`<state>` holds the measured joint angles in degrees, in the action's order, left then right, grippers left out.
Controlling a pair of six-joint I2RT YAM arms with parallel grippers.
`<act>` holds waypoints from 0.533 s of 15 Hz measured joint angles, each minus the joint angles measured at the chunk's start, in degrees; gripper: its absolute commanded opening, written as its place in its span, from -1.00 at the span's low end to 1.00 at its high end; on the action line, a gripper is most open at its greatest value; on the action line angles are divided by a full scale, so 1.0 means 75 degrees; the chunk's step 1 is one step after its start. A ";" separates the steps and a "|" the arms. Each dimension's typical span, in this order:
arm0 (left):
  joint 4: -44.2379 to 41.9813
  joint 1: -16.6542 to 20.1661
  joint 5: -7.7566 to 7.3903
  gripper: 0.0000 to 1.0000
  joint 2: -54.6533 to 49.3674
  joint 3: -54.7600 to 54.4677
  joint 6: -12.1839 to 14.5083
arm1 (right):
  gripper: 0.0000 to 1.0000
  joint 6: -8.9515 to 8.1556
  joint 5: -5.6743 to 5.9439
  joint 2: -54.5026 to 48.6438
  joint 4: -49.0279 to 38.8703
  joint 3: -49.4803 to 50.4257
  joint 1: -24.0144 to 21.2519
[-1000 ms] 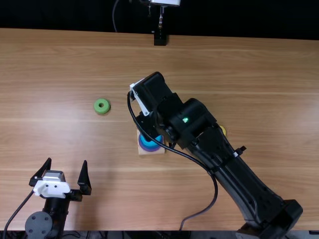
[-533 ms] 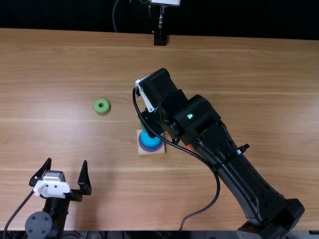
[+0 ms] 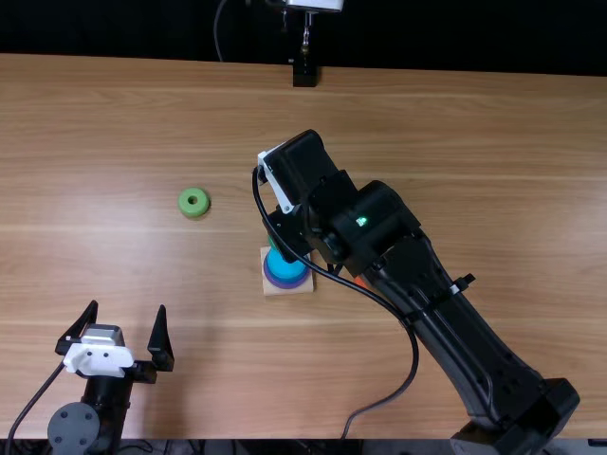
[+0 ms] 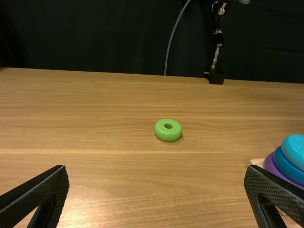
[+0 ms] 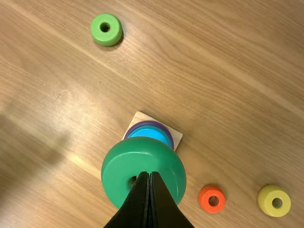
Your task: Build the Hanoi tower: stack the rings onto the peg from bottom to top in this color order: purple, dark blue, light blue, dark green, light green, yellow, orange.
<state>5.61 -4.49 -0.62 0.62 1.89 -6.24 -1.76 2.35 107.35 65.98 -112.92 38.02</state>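
Near the middle of the tabletop point(image 3: 123, 142), 3 rings sit stacked on the wooden base point(image 3: 287, 291): the purple ring point(image 4: 270, 165) lowest, the dark blue ring point(image 4: 285, 166) on it, the light blue ring point(image 4: 295, 149) uppermost. The right pincer point(image 3: 289, 232) is above this stack, its 2 fingers drawn together at the dark green ring point(image 5: 142, 154) (from the right wrist, they cross its upper face beside the hole). That ring is held up off the stack, overlapping much of it in the right wrist view; exactly how the fingers grip it I can't tell.

The left pincer point(image 3: 127, 306) is spread wide, with nothing between its 2 fingers, near the robot's side of the tabletop.

The light green ring point(image 3: 193, 210) lies flat to the left of the base, well apart from it. On the other side are 2 more: the orange ring point(image 5: 205, 198), near the stack, and the yellow ring point(image 5: 267, 199), farther out (both flat, holes facing up, not touching each other).
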 measured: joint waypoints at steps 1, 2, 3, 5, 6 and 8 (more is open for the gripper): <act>0.0003 0.0000 -0.0003 1.00 0.0000 0.0000 0.0000 | -1.00 0.0000 -0.0006 0.0000 -0.0003 0.0000 -0.0029; 0.0003 -0.0003 0.0000 1.00 0.0000 0.0000 0.0003 | -1.00 0.0003 -0.0003 0.0000 -0.0003 0.0000 -0.0058; 0.0009 0.0000 0.0000 1.00 0.0000 0.0000 0.0000 | -1.00 0.0006 0.0000 0.0000 -0.0003 0.0000 -0.0090; 0.0006 0.0000 0.0000 1.00 0.0000 0.0000 0.0006 | -1.00 0.0015 0.0000 0.0038 -0.0012 0.0000 -0.0105; 0.0003 -0.0003 0.0000 1.00 0.0000 0.0000 0.0000 | -1.00 0.0038 0.0000 0.0146 -0.0023 0.0000 -0.0105; 0.0003 0.0000 0.0003 1.00 0.0000 0.0000 0.0003 | -1.00 0.0064 -0.0003 0.0469 -0.0023 0.0003 -0.0105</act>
<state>5.63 -4.49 -0.60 0.62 1.89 -6.22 -1.28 2.33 110.87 65.80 -112.90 37.23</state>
